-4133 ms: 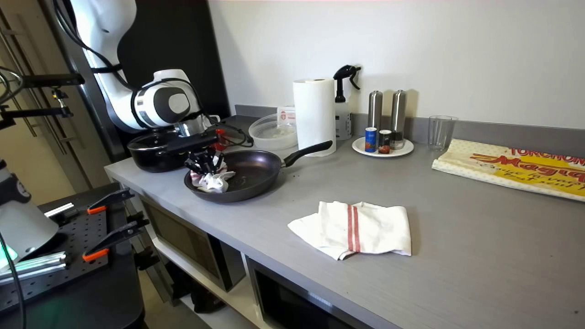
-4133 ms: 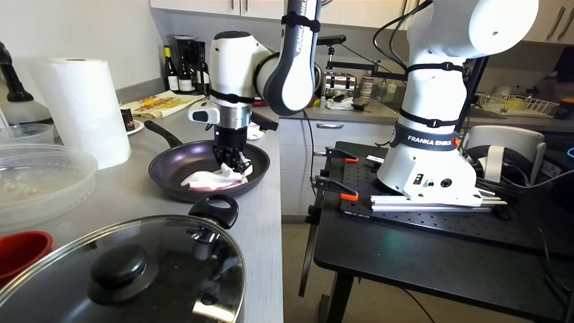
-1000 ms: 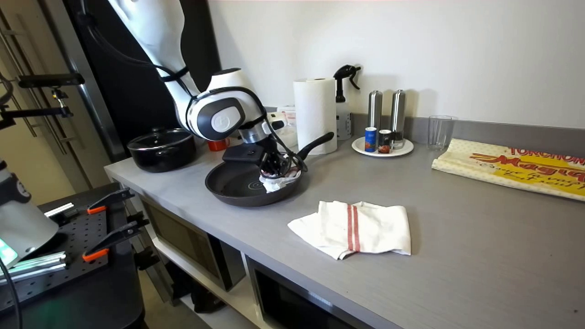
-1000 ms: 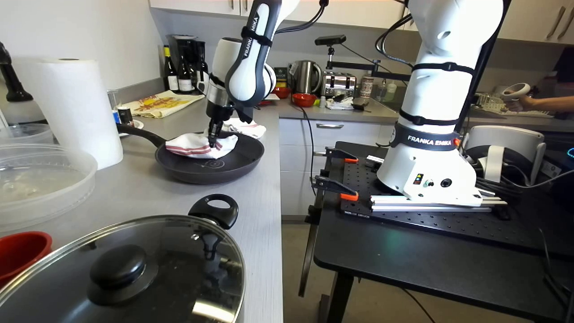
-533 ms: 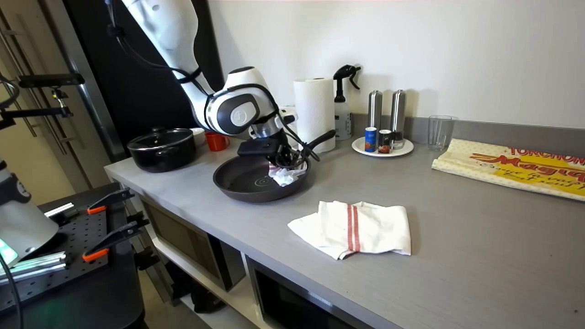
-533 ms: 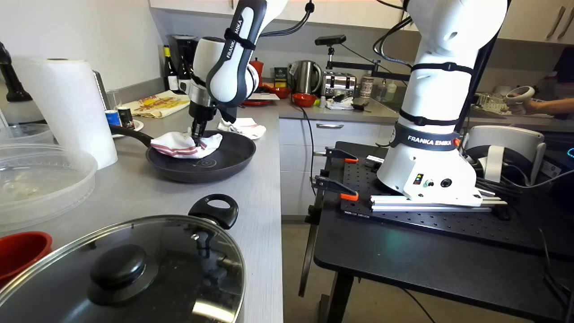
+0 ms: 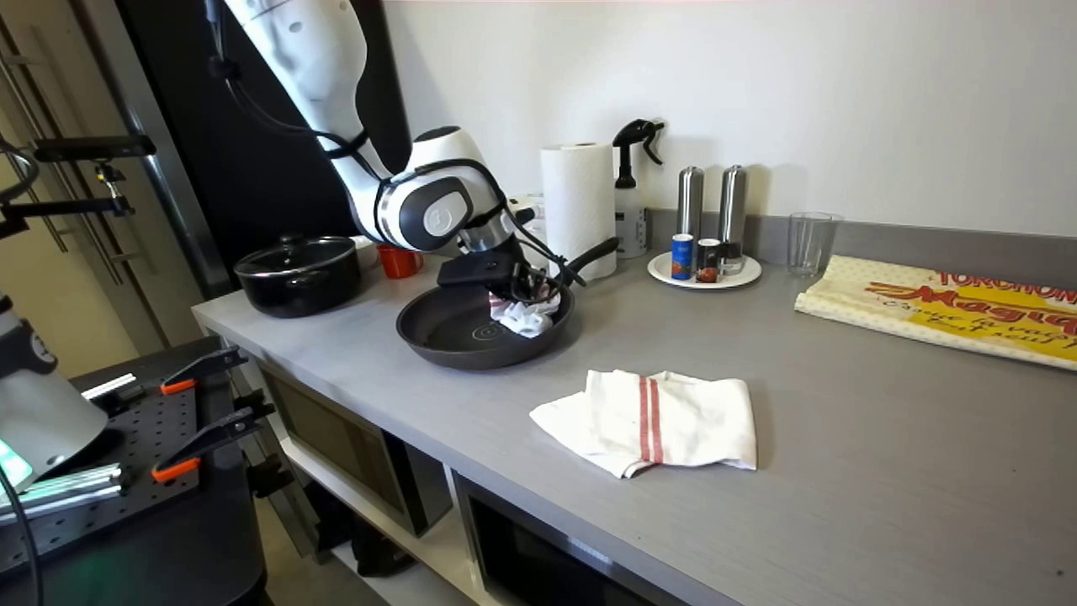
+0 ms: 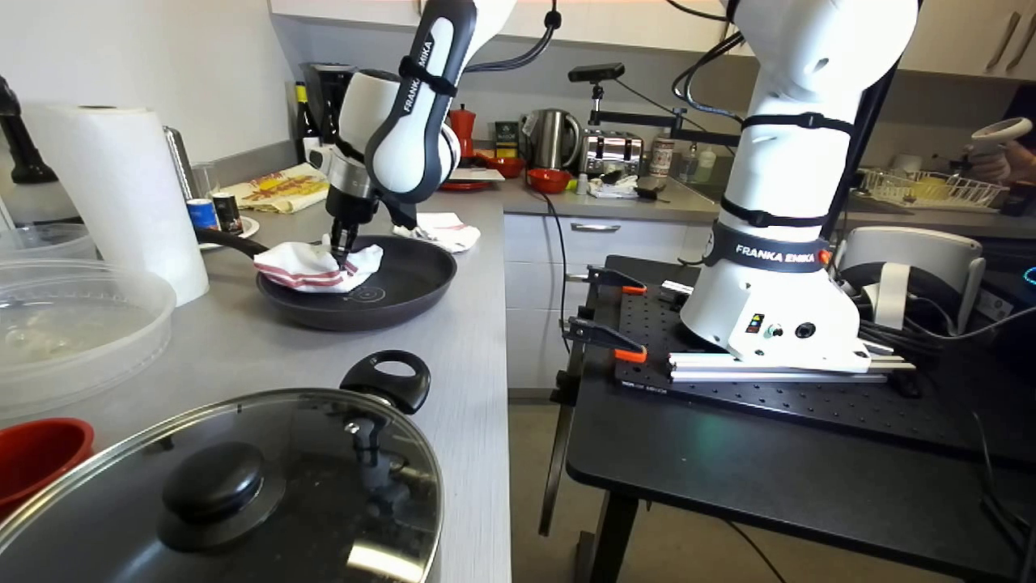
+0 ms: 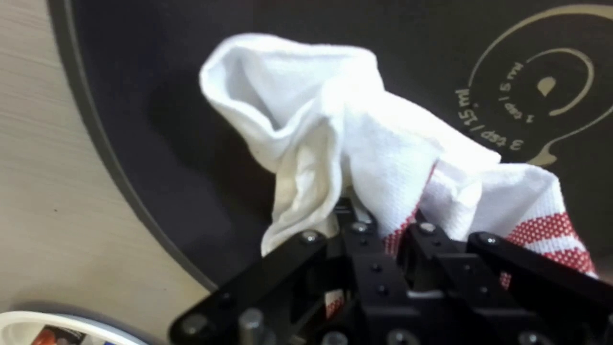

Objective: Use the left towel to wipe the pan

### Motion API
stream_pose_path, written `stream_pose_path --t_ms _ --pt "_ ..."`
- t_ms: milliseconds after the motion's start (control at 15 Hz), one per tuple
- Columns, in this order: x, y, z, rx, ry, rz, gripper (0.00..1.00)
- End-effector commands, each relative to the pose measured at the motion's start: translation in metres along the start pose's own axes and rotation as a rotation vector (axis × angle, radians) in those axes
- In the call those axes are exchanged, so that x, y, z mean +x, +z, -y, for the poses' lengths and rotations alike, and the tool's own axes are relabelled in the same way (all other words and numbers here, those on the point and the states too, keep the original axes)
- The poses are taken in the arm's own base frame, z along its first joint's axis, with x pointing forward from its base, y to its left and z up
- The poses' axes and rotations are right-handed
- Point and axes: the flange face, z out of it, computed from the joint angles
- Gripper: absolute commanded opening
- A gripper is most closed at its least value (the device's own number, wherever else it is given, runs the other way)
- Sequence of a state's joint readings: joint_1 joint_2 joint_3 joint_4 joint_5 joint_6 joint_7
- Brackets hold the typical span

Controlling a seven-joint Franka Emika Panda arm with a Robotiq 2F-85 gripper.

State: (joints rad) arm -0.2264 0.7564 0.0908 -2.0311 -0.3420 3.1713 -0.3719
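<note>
The dark frying pan rests on the grey counter, its black handle pointing toward the paper roll. Bunched inside it at the handle side is the left towel, white with red stripes; one edge reaches over the rim near the handle. My gripper points down into the pan with the cloth pinched between its jaws. In the wrist view, folds of the towel spread ahead of and around the gripper, hiding the fingertips. The pan floor with its printed rings shows beside the cloth.
A folded striped towel lies on the counter in front of the pan. A lidded black pot and a red cup stand on one side. The paper roll and a plate with grinders stand behind.
Over four seconds my gripper has carried the towel across the pan to the handle side, and the pan has shifted and turned. In the last half second both moved only slightly.
</note>
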Motion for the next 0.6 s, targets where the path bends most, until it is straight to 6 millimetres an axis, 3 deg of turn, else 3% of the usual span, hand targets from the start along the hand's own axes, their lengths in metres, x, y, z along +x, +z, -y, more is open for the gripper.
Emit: stream_pose_path --t_ms 0,533 --pt "-0.010 0.006 0.050 0.057 -0.101 -0.046 0.03" --pt "-0.027 -0.011 0.140 0.185 -0.336 -0.126 0.03"
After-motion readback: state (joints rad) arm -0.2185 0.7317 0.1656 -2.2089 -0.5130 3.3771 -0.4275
